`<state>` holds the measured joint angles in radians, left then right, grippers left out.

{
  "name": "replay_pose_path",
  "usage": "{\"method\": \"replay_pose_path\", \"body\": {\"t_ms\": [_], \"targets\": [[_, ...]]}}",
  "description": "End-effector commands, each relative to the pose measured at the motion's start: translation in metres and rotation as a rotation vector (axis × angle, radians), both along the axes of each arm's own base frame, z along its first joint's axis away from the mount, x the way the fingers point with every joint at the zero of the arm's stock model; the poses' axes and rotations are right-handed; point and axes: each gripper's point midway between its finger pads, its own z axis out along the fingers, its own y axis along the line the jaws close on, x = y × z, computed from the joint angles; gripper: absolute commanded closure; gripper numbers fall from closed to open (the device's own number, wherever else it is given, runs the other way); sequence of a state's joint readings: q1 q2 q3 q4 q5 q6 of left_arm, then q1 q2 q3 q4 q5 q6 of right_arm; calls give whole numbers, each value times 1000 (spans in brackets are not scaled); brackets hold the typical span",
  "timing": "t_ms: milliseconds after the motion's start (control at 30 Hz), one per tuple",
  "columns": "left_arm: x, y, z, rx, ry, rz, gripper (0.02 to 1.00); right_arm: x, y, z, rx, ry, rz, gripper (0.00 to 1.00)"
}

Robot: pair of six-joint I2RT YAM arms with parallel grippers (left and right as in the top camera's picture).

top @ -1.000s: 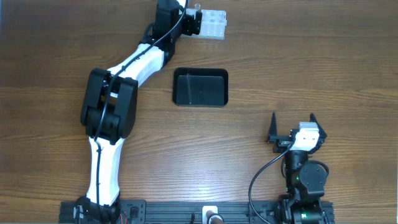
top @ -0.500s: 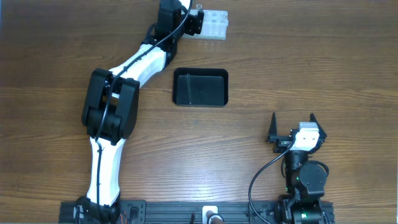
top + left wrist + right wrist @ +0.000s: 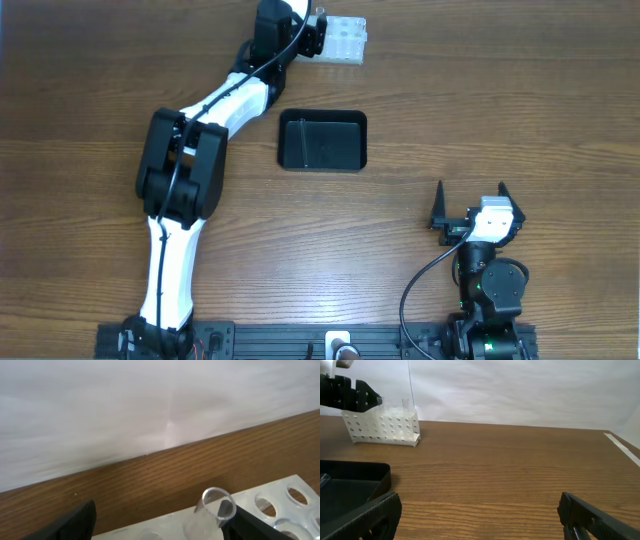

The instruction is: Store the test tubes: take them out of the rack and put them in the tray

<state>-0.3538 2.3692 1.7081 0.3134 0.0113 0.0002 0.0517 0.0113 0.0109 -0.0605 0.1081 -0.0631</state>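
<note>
A white perforated test-tube rack [image 3: 343, 40] stands at the table's far edge. A clear tube [image 3: 215, 509] stands upright in the rack [image 3: 280, 505], at its left end. My left gripper [image 3: 320, 35] is at that end, open, with the tube between its fingers [image 3: 162, 510] and close to one fingertip [image 3: 252, 525]. The black tray [image 3: 322, 140] lies mid-table with one thin tube [image 3: 303, 138] in it. My right gripper [image 3: 470, 192] rests open near its base, holding nothing. From the right wrist, the rack [image 3: 382, 427] and its tube [image 3: 405, 406] show far off, the tray close by.
The left arm [image 3: 180, 170] stretches diagonally from its base up to the rack. A pale wall [image 3: 150, 400] rises just behind the table's far edge. Bare wood [image 3: 520, 100] spreads right of the tray and the rack.
The left arm's elbow has drifted slightly to the right; its gripper stays at the rack's left end. The right arm has not moved.
</note>
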Motion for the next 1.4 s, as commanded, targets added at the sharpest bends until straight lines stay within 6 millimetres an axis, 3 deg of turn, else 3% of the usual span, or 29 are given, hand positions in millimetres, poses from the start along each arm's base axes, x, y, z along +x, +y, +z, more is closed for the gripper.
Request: {"method": "replay_pose_path", "body": {"t_ms": [33,200,500,1400], "targets": [[10,-4,-3,-6,-16,-19,277,0,-2,-2,2,3,-11,9],[11,-4,-2,-7,-19,-19,340,0,-2,-2,2,3,-11,7],[11,-4,-2,-7,-19,-19,562,0,-2,-2,2,3,-11,7],[9,-10,1,-20,-27,-48,879,0,-2,-2,2,3,-11,9]]}}
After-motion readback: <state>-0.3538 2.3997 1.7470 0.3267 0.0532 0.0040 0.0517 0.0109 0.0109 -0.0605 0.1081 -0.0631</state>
